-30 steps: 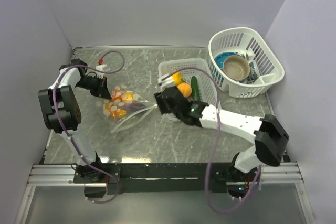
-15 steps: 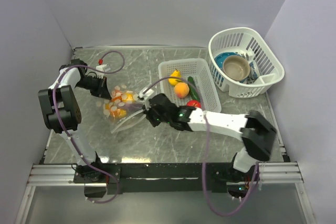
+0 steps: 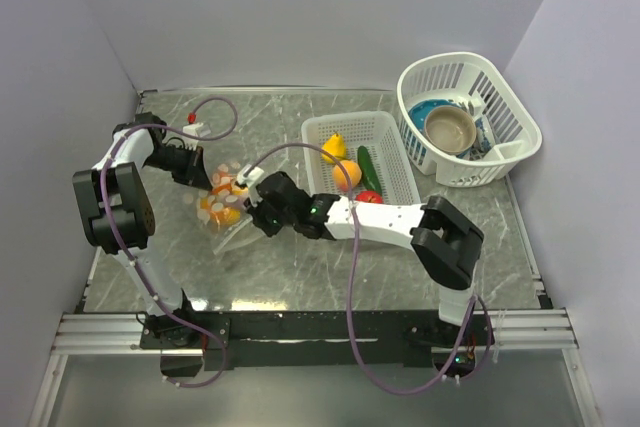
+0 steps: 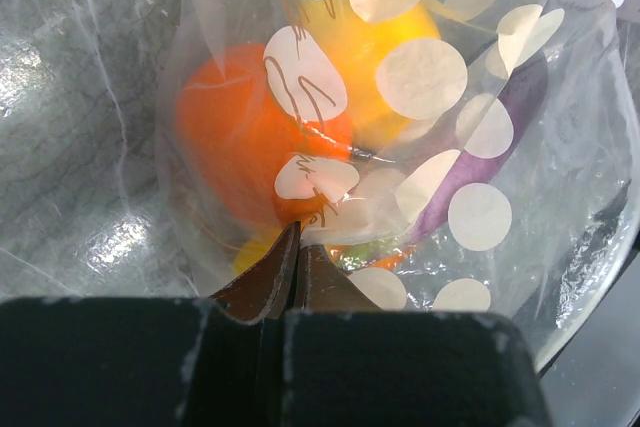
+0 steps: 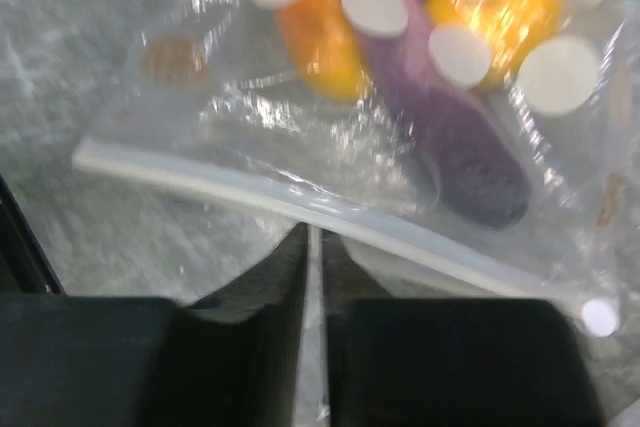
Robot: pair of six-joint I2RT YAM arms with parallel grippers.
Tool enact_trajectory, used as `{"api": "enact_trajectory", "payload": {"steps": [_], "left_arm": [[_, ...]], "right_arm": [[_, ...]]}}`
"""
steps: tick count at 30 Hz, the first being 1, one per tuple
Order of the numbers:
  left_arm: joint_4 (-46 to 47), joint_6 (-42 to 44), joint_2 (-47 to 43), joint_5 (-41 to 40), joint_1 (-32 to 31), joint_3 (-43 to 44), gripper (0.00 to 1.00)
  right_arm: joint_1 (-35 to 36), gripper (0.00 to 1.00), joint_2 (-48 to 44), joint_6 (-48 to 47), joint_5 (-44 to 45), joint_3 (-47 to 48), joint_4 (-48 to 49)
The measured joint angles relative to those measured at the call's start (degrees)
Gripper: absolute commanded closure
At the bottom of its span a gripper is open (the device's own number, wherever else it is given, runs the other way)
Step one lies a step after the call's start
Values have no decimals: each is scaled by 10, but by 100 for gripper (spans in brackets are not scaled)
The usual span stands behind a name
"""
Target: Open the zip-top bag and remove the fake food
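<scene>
The zip-top bag (image 3: 226, 210) lies left of centre, clear with white dots. Fake food shows through it: an orange piece (image 4: 225, 137), a yellow one (image 4: 355, 42) and a purple one (image 5: 450, 137). My left gripper (image 3: 207, 179) is shut on the bag's far end, its tips (image 4: 296, 237) pinching the plastic. My right gripper (image 3: 252, 211) is at the bag's near edge; its tips (image 5: 313, 237) are a thin slit apart right under the white zip strip (image 5: 250, 192), with nothing seen between them. A yellow pear (image 3: 333, 148), an orange (image 3: 346, 174), a cucumber (image 3: 368, 165) and a red piece (image 3: 370, 197) lie in the rectangular basket (image 3: 330, 125).
A round white lattice basket (image 3: 515, 112) at the back right holds a bowl (image 3: 450, 128) and dishes. Walls close in the table on the left, back and right. The right arm stretches across the middle of the table in front of the rectangular basket.
The right gripper has swung left from the rectangular basket to the bag's zip edge and narrowed its jaws. A red piece now lies in the basket. The left gripper keeps its hold.
</scene>
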Motion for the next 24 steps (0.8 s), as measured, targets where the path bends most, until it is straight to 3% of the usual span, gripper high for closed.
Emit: {"api": "enact_trajectory", "payload": {"steps": [4,6,8,16,21,24], "left_arm": [[0,2,0,0,0,0,99],[0,4,0,0,1,0,99],[-1,5,0,0,1,0,99],[-4,11,0,0,3,0,99],[-7,15,0,0,3,0,99],[-11,15,0,0,3,0,99]], "right_arm": [[-2,61,21,-11,22,37,18],[-5,37,42,-17,33,56,25],[-9,24,65,-23,44,73,26],[-18,19,108,-48,78,100,18],[-18,23,109,-59,94,93,21],[-17,30,90,-48,96,43,41]]}}
